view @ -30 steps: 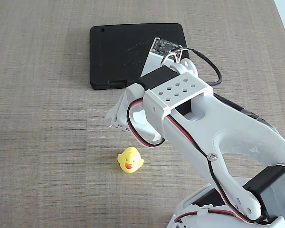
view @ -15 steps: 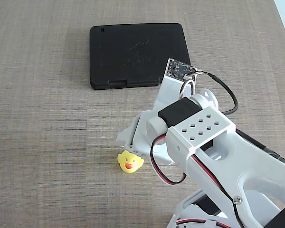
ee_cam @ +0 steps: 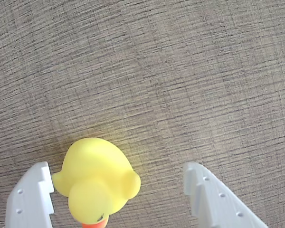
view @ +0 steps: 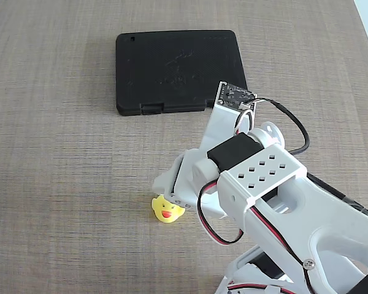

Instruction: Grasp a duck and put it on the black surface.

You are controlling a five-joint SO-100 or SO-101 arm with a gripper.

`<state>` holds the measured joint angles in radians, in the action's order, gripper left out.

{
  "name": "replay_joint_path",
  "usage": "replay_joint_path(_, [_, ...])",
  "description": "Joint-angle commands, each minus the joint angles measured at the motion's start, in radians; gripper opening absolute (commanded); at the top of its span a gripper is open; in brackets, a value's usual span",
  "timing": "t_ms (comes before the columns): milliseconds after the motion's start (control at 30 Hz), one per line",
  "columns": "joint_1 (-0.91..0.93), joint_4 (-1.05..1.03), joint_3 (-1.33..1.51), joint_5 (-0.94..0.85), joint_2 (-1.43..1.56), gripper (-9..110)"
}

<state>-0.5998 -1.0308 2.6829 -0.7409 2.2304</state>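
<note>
The small yellow duck (view: 165, 211) with a red-orange beak sits on the wood-grain table, low and left of centre in the fixed view. My white gripper (view: 172, 197) hangs right over it and covers its upper edge. In the wrist view the duck (ee_cam: 96, 178) lies between the two white fingertips, close to the left one (ee_cam: 31, 199) and well apart from the right one (ee_cam: 211, 194). The gripper (ee_cam: 118, 183) is open around the duck. The black surface (view: 172, 68), a flat matte case, lies at the far side of the table, partly hidden by the arm.
The white arm with its black motors and red-black cables (view: 282, 214) fills the lower right of the fixed view. A small circuit board (view: 235, 95) on the wrist overlaps the case's near right corner. Wood-grain table (view: 55, 184) stretches to the left.
Over the last second the arm swung away from the black case and came down toward the duck. The open fingers now stand on either side of it. The duck has not moved.
</note>
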Motion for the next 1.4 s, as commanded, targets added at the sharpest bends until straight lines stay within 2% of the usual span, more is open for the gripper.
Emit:
replay_joint_path(0, [-0.023,0.008,-0.015,-0.002,-0.054,28])
replay_joint_path(167, [-0.107,0.008,-0.012,0.005,-0.055,28])
replay_joint_path(600, [-0.112,0.008,-0.034,0.006,-0.055,28])
replay_joint_path(867, [0.002,0.009,-0.061,0.005,-0.054,28])
replay_joint_path(1167, [0.008,0.009,-0.048,0.005,-0.034,27])
replay_joint_path(1367, [0.008,0.009,-0.052,0.005,-0.031,15])
